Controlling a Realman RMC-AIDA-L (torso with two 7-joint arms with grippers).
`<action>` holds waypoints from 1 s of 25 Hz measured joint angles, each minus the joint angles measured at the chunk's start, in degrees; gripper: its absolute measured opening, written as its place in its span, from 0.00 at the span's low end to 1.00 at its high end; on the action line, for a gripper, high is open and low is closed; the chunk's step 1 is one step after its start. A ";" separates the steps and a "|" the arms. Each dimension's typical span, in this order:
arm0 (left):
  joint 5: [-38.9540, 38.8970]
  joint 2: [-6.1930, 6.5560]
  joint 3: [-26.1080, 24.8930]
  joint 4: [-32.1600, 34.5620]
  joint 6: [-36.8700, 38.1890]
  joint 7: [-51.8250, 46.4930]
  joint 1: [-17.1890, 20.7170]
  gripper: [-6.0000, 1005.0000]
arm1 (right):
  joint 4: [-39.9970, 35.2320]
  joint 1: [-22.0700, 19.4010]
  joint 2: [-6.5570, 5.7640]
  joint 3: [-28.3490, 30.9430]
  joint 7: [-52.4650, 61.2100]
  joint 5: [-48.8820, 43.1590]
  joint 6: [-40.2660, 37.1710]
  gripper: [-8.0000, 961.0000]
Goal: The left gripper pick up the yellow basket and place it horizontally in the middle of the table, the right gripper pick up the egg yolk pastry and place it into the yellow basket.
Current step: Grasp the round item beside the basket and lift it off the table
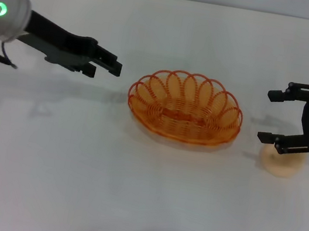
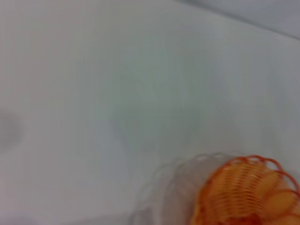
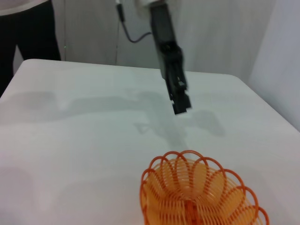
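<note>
Seeing the yellow basket [image 1: 185, 107] sitting mid-table [image 1: 129, 194], empty. Our left tool [image 1: 115, 66] is hovering beside it, fingers open. Our right tool [image 1: 271, 116] is gaping wide over the egg yolk pastry [image 1: 281, 162].

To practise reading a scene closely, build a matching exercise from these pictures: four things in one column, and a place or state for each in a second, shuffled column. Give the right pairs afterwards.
Column 1
1. yellow basket
2. egg yolk pastry
3. left gripper
4. right gripper

Column 2
A. open, directly over the small bun
B. lies on the table, on the robot's right
C. to the left of the basket, holding nothing
D. sits in the middle of the table, nothing inside

Pairs: 1-D, 2-B, 3-C, 4-A
</note>
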 joint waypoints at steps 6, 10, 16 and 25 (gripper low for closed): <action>-11.87 1.04 -0.97 3.45 1.99 21.55 7.46 0.68 | 0.08 -0.10 0.02 0.01 3.76 0.00 0.91 0.85; -17.86 0.91 -4.07 3.91 2.89 34.85 11.66 0.68 | 0.20 -0.19 -0.19 -0.01 5.97 -0.45 1.47 0.85; -26.60 1.04 -7.40 3.35 8.52 61.71 20.03 0.68 | 0.33 -0.72 -1.46 -0.05 8.45 -0.92 1.07 0.85; -27.20 1.81 -10.88 -4.48 16.75 80.05 22.55 0.69 | 0.16 -0.33 -1.96 -0.43 12.40 -5.64 1.35 0.84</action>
